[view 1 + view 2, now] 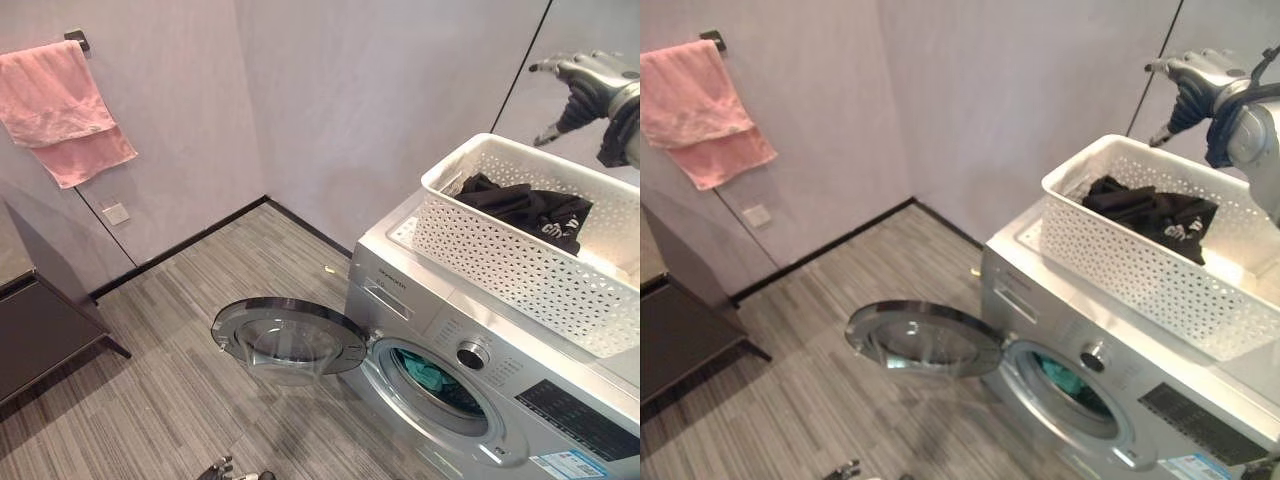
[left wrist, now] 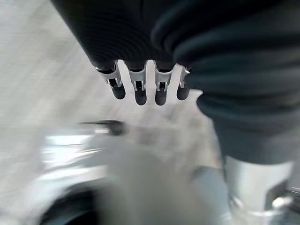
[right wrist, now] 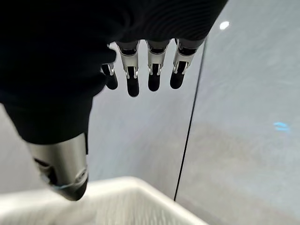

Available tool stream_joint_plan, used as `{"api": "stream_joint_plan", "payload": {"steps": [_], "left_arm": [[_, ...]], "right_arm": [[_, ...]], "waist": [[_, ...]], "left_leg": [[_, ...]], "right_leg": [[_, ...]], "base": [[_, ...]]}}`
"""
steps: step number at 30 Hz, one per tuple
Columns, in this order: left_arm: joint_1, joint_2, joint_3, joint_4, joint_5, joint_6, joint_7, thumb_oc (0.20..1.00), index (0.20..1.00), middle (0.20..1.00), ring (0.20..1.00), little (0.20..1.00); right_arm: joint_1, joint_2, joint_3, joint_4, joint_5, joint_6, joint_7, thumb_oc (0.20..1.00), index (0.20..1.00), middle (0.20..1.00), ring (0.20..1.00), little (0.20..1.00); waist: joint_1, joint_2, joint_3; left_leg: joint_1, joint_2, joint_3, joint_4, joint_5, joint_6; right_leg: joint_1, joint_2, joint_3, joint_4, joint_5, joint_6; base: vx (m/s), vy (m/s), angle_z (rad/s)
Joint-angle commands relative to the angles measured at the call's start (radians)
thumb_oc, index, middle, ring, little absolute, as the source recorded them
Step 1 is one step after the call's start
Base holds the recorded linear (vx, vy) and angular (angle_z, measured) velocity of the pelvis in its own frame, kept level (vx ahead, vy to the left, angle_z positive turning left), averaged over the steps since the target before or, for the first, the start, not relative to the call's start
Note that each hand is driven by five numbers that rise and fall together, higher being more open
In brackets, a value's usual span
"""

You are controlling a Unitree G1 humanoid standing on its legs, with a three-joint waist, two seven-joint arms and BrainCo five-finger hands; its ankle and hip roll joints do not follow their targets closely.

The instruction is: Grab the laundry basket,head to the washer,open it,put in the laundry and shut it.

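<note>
White plastic: laundry basket (image 1: 520, 255) sits on top of the washer (image 1: 470, 350) — perforated walls, stiff, likely light.
Laundry: dark garments (image 1: 530, 212) heaped inside the basket — soft, limp; best gathered by a bunched fistful.
Washer door (image 1: 290, 338): swung open, something teal already in the drum.
Right hand (image 1: 1200, 85): raised above the basket's far rim, fingers relaxed, empty.
Left hand (image 2: 140, 86): fingers straight, seemingly near the door, holding nothing.

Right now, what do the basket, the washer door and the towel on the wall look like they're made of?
Laundry basket: white perforated walls with a moulded rim, likely rigid plastic. Washer door: glossy silvery ring around a clear bowl that shows the floor through it, glass or clear plastic, can't tell which. Pink towel: matte, soft folds over the rail, likely terry cloth.
</note>
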Motion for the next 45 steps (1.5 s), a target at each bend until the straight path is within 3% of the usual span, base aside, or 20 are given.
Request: {"api": "stream_joint_plan", "payload": {"steps": [1,15,23,24,25,27,30,32,33,38,40,43,45], "left_arm": [[-0.042,0.041,-0.016,0.019,0.031,-0.016,-0.009,1.0,1.0,1.0,1.0,1.0],[-0.039,0.023,0.011,0.06,-0.008,-0.014,-0.016,1.0,1.0,1.0,1.0,1.0],[-0.032,0.016,0.01,0.061,-0.03,-0.006,-0.033,1.0,1.0,1.0,1.0,1.0],[-0.037,0.018,0.009,0.061,-0.036,-0.001,-0.038,1.0,1.0,1.0,1.0,1.0],[-0.04,0.009,0.011,0.063,-0.04,0.002,-0.037,1.0,1.0,1.0,1.0,1.0],[-0.045,0.004,0.013,0.064,-0.045,0.003,-0.036,1.0,1.0,1.0,1.0,1.0],[-0.062,0.004,0.013,0.064,-0.057,0.006,-0.026,1.0,1.0,1.0,1.0,1.0],[-0.086,0.005,0.009,0.065,-0.068,0.004,-0.002,1.0,1.0,1.0,1.0,1.0],[-0.087,0.007,0.008,0.065,-0.068,0.004,-0.002,1.0,1.0,1.0,1.0,1.0],[-0.131,0.021,0.001,0.048,-0.055,-0.016,0.039,1.0,1.0,1.0,1.0,1.0],[-0.142,0.028,-0.006,0.046,-0.048,-0.017,0.043,1.0,1.0,1.0,1.0,1.0],[-0.141,0.063,-0.055,-0.086,-0.049,-0.024,0.053,1.0,1.0,1.0,1.0,1.0],[-0.136,0.08,-0.063,-0.144,-0.073,-0.02,0.047,1.0,1.0,1.0,1.0,1.0]], "right_arm": [[-0.055,-0.052,0.05,0.013,0.045,-0.028,0.037,1.0,1.0,1.0,1.0,1.0],[-0.075,-0.096,0.185,0.002,-0.104,-0.034,0.063,1.0,1.0,1.0,1.0,1.0],[-0.145,-0.079,0.365,-0.037,-0.128,-0.054,0.173,1.0,1.0,1.0,1.0,1.0],[-0.134,-0.071,0.365,-0.053,-0.095,-0.045,0.213,0.686,0.686,0.686,0.686,0.686],[-0.134,-0.065,0.365,-0.058,-0.074,-0.036,0.225,0.2,0.2,0.2,0.2,0.2],[-0.118,-0.054,0.346,-0.052,-0.075,-0.025,0.223,0.2,0.2,0.2,0.2,0.2],[-0.06,-0.017,0.234,-0.025,-0.052,0.018,0.224,0.2,0.2,0.2,0.2,0.2],[0.019,0.024,0.051,0.065,-0.008,0.046,0.136,0.2,0.2,0.2,0.2,0.2],[0.024,0.024,0.045,0.064,-0.009,0.046,0.136,0.2,0.2,0.2,0.2,0.2],[0.115,0.09,-0.365,0.174,0.104,0.107,-0.09,0.2,0.2,0.2,0.2,0.2],[0.105,0.096,-0.411,0.203,0.13,0.12,-0.12,0.2,0.2,0.2,0.2,0.2],[0.066,0.14,-0.575,0.274,0.3,0.133,-0.251,0.2,0.2,0.2,0.2,0.2],[0.032,0.15,-0.587,0.304,0.35,0.133,-0.273,0.2,0.2,0.2,0.2,0.2]], "waist": [[0.038,-0.067,0.009],[0.039,-0.036,0.061],[0.046,-0.02,0.087],[0.048,-0.022,0.089],[0.047,-0.015,0.087],[0.047,-0.012,0.089],[0.046,-0.01,0.085],[0.046,-0.007,0.076],[0.046,-0.011,0.075],[0.042,-0.02,0.039],[0.042,-0.027,0.03],[0.044,-0.035,-0.001],[0.047,-0.039,-0.009]], "left_leg": [[0.011,0.022,0.033,0.006,-0.004,-0.002],[-0.073,0.031,0.035,0.006,0.025,-0.009],[-0.098,0.033,0.036,0.006,0.036,-0.015],[-0.096,0.033,0.037,0.006,0.036,-0.015],[-0.092,0.033,0.037,0.006,0.034,-0.014],[-0.086,0.033,0.038,0.006,0.032,-0.013],[-0.066,0.034,0.044,0.006,0.024,-0.012],[-0.036,0.038,0.049,0.006,0.011,-0.014],[-0.039,0.035,0.047,0.006,0.014,-0.013],[0.017,0.038,0.051,0.006,-0.015,-0.013],[0.022,0.035,0.051,0.006,-0.016,-0.012],[0.051,0.034,0.05,0.006,-0.031,-0.007],[0.055,0.032,0.048,0.006,-0.033,-0.005]], "right_leg": [[-0.029,-0.065,0.056,0.007,0.051,0.042],[-0.122,-0.058,0.076,0.007,0.056,0.037],[-0.149,-0.06,0.082,0.007,0.052,0.033],[-0.147,-0.06,0.083,0.007,0.05,0.033],[-0.144,-0.06,0.084,0.007,0.047,0.032],[-0.139,-0.059,0.085,0.007,0.045,0.032],[-0.119,-0.059,0.084,0.007,0.04,0.031],[-0.087,-0.056,0.079,0.007,0.032,0.031],[-0.09,-0.059,0.078,0.007,0.034,0.031],[-0.027,-0.061,0.066,0.007,0.023,0.036],[-0.021,-0.064,0.064,0.007,0.024,0.037],[0.015,-0.064,0.053,0.007,0.017,0.037],[0.024,-0.066,0.048,0.007,0.015,0.037]], "base": [[0.0,-0.013,-0.04],[0.01,-0.018,0.0],[0.02,-0.03,-0.01],[0.05,-0.022,0.01],[0.06,-0.022,0.01],[0.04,-0.003,0.01],[0.04,0.005,0.0],[0.07,0.012,-0.01],[0.04,0.013,0.01],[0.05,0.015,0.02],[0.0,0.0,0.0],[0.02,0.018,-0.01],[-0.01,0.016,0.0]]}}
